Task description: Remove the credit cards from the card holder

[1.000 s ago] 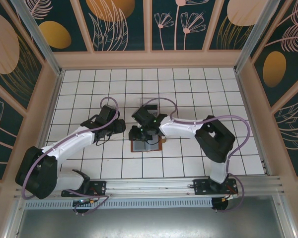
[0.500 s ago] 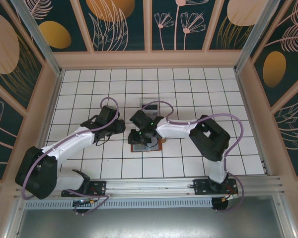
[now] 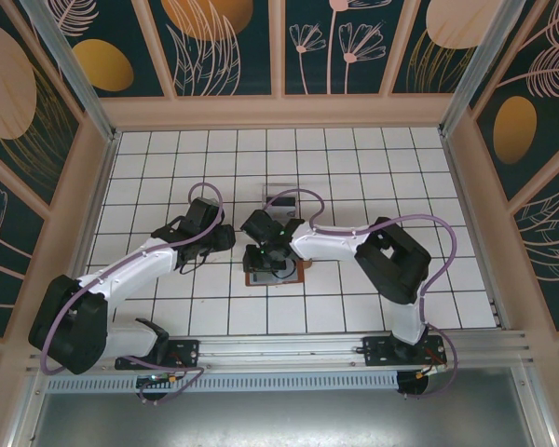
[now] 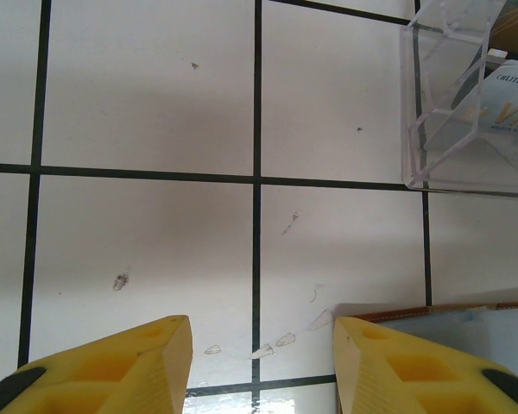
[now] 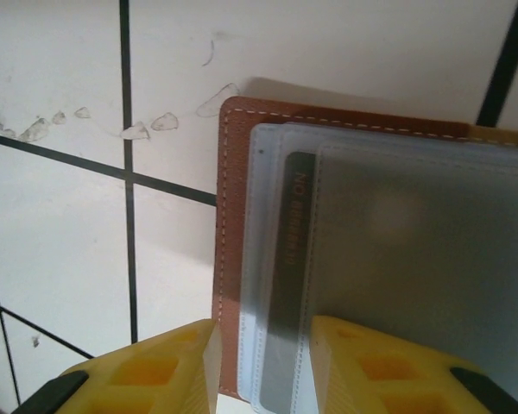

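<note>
While the card holder (image 5: 227, 259) lies open beneath the right gripper (image 5: 263, 345), jaws released astride the exposed long edge of the dark credit card (image 5: 295, 285), the left gripper (image 4: 259, 345) hangs beside the holder, jaws likewise released.

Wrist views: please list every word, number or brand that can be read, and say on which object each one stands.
"CHLITINA": on the pale card inside the clear acrylic stand.
"VIP": large gold letters on the same card, cut by the picture's edge.
Small line under "VIP": too blurred to read.
"NO": on the dark card in the card holder; the characters after it are too blurred to read.
</note>
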Controlling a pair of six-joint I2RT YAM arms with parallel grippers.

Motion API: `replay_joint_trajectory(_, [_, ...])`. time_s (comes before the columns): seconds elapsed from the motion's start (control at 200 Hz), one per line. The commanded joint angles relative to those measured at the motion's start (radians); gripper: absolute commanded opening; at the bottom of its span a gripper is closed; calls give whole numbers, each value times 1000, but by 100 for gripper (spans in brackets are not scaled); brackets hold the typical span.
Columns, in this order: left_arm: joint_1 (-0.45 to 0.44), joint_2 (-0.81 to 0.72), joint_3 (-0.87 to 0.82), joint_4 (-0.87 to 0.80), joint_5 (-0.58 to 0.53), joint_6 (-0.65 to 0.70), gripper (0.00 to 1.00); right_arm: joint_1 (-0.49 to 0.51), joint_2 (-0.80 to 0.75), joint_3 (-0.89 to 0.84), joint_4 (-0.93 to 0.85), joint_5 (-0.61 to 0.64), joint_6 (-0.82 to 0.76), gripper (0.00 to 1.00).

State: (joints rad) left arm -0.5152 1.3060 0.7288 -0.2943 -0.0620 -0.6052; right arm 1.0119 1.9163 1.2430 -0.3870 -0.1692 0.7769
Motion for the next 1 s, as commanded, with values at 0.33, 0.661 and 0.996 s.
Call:
replay_joint_trajectory(0.33, [6,14,21,12,11,24,48,34,45,132,-314,280,25,37])
replay_joint_trajectory(0.661, [6,31,52,6,39,35,49,36,20,154,-422,386,56,42])
replay_joint_trajectory(0.996, [-9,82,82,1,233,30,45,-1,-64,78,-442,430,70,44])
